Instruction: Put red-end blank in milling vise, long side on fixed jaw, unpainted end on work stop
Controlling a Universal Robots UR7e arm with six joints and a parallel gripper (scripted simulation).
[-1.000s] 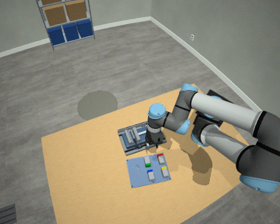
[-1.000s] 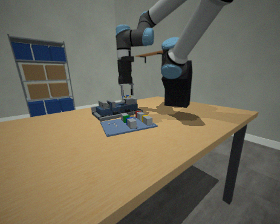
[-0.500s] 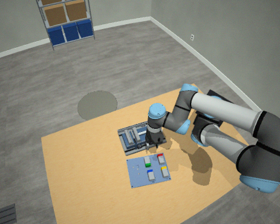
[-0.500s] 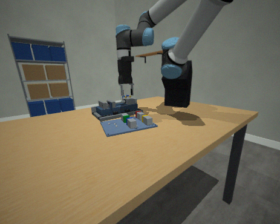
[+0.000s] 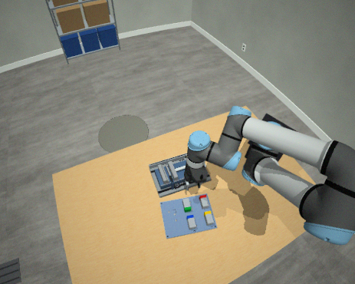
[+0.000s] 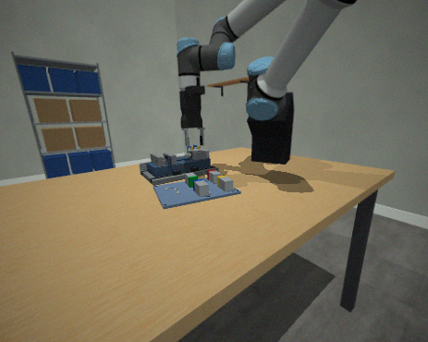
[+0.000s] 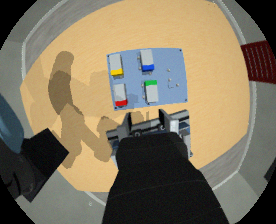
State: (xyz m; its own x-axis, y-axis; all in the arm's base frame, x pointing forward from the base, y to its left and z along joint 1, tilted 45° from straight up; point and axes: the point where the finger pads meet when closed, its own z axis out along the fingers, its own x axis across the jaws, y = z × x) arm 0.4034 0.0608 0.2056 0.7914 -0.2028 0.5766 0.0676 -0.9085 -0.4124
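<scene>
Fingers (image 5: 192, 186) (image 6: 194, 138) stood wide open above one end of the vise (image 5: 156, 186) (image 6: 161, 178) (image 7: 111, 136), with nothing gripped between them. Beside the vise, the blue plate (image 5: 175, 228) (image 6: 176, 199) (image 7: 164, 56) lay on the worktop (image 5: 115, 215) (image 6: 102, 231) (image 7: 209, 75). The block with the red end (image 5: 204, 202) (image 6: 214, 177) (image 7: 120, 94) sat on that plate, as did the green-ended (image 5: 186, 204) (image 6: 191, 179) (image 7: 151, 92), blue-ended (image 5: 192, 222) (image 6: 201, 188) (image 7: 147, 59) and yellow-ended (image 5: 208, 218) (image 6: 225, 183) (image 7: 116, 65) blocks, all four apart.

Red-ended blank (image 5: 204, 202) (image 6: 214, 177) (image 7: 120, 95); flat on plate (image 5: 175, 228) (image 6: 173, 200) (image 7: 163, 54)
</scene>
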